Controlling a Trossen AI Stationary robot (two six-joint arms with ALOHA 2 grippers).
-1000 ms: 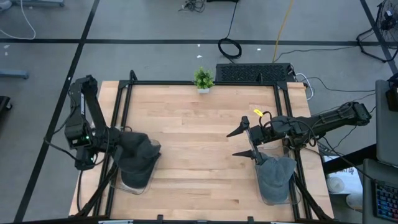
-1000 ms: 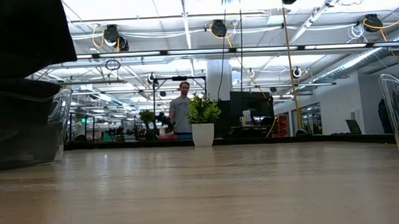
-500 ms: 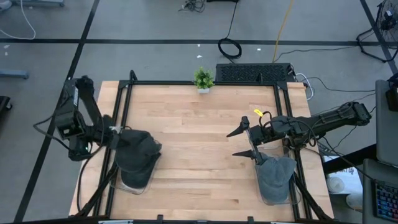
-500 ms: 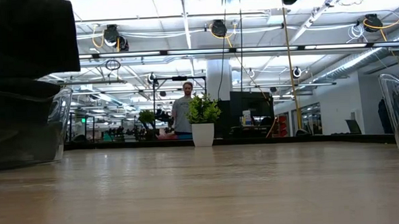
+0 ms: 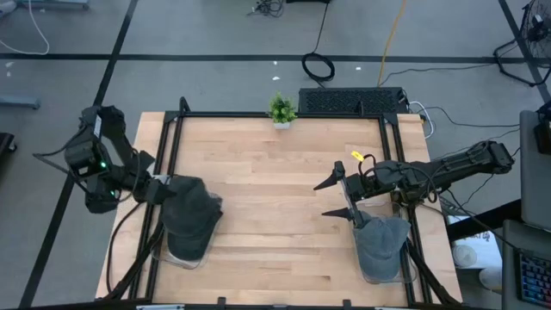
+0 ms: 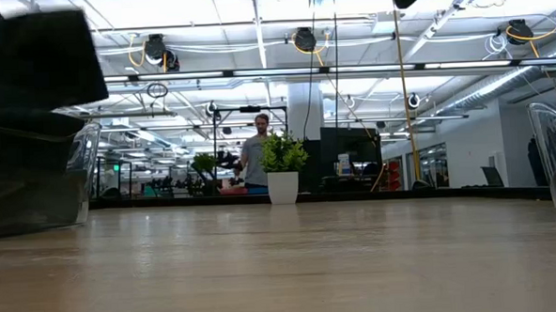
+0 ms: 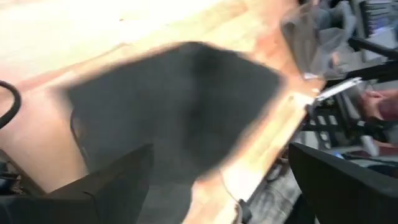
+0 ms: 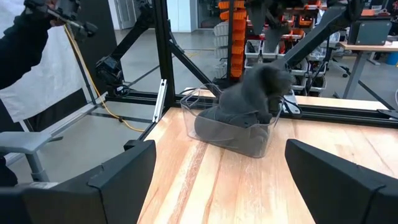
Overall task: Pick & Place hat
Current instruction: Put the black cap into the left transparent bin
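From above, your dark grey soft fabric hat (image 5: 191, 213) sits heaped in the clear plastic bin (image 5: 185, 254) at the table's left edge; left gripper (image 5: 153, 190) beside it, fingers apart. Wrist view: it's floppy and light, so pinch a fold. Right gripper (image 5: 337, 198) waits, spread wide.

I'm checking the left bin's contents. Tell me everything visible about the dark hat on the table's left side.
The dark hat is charcoal grey, soft and fabric-like, slumped in a rounded heap with a curved brim showing. It sits on top of a clear plastic bin at the table's left edge, bulging above the rim. The left gripper, jaws open, is right at its outer side; whether they touch cannot be told.
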